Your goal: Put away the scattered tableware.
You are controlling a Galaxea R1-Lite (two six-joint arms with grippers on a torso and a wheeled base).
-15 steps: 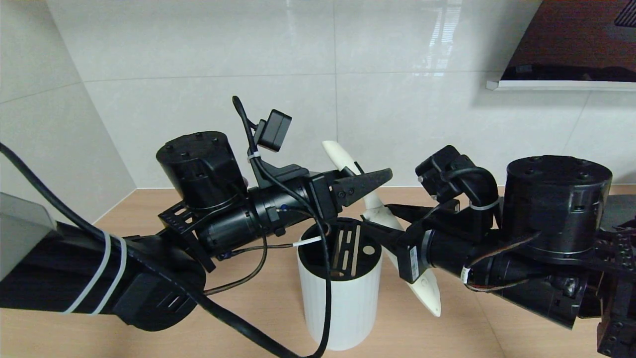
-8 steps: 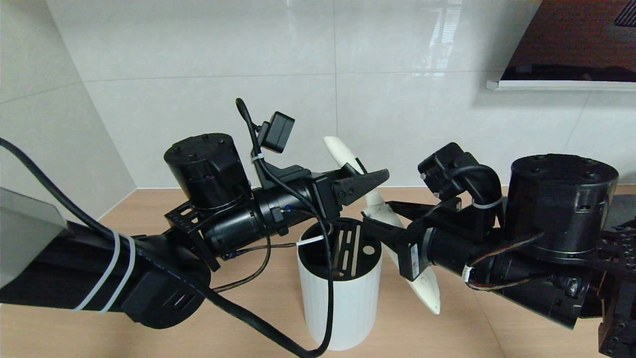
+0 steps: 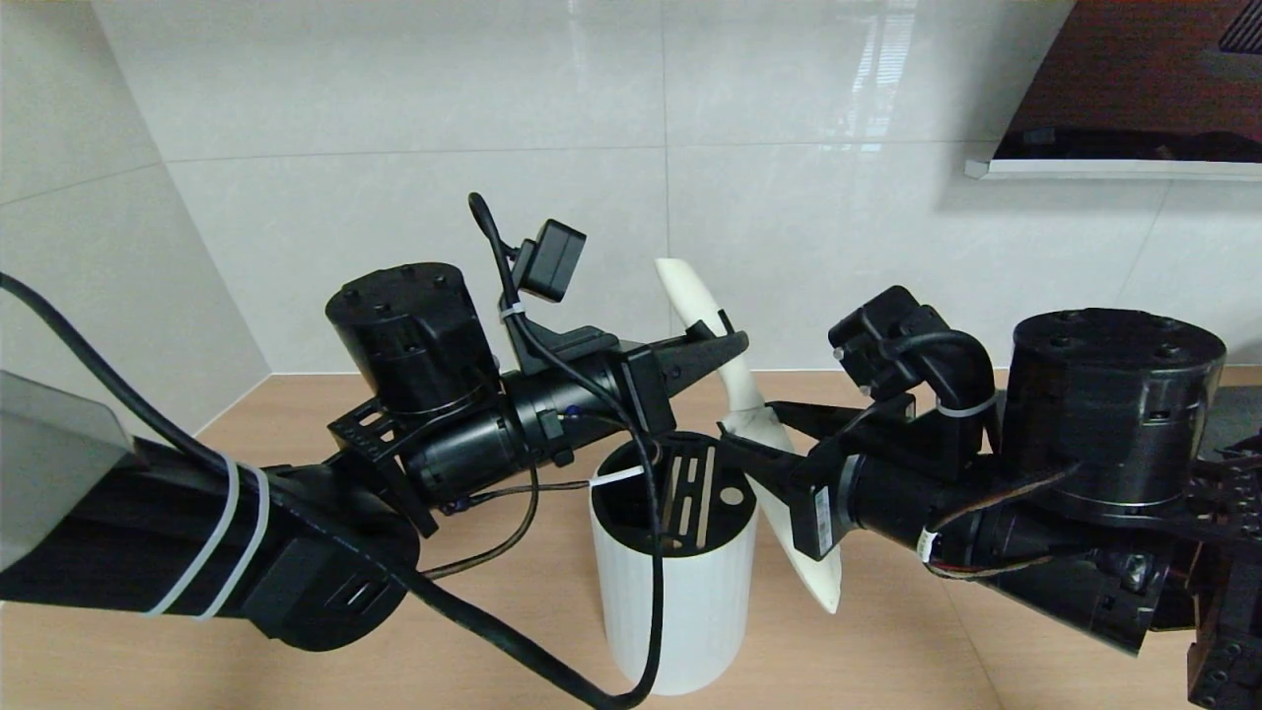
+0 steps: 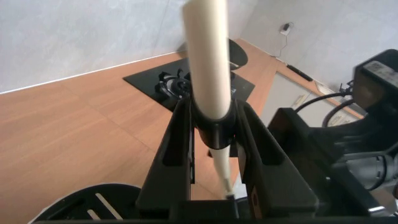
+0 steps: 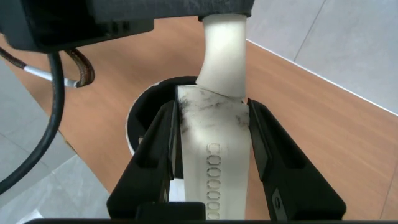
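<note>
A white spatula (image 3: 693, 294) is held up in the air by both arms. Its thin handle is squeezed tight between the fingers of the left end effector (image 3: 728, 347), and the tip of the handle is seen sticking up past those fingers. Its wide flat part is pinched by the right end effector (image 3: 757, 432), with one finger pressed on each edge. The far end of the flat part is hung down below that end effector. The spatula is tilted, not quite upright. The two end effectors are kept close together, with the left one higher than the right one. A white holder (image 3: 680, 592) with a black slotted top is stood on the wooden tabletop (image 3: 887, 651), just under both end effectors. The low end of the spatula is seen beside the holder, not inside it.
</note>
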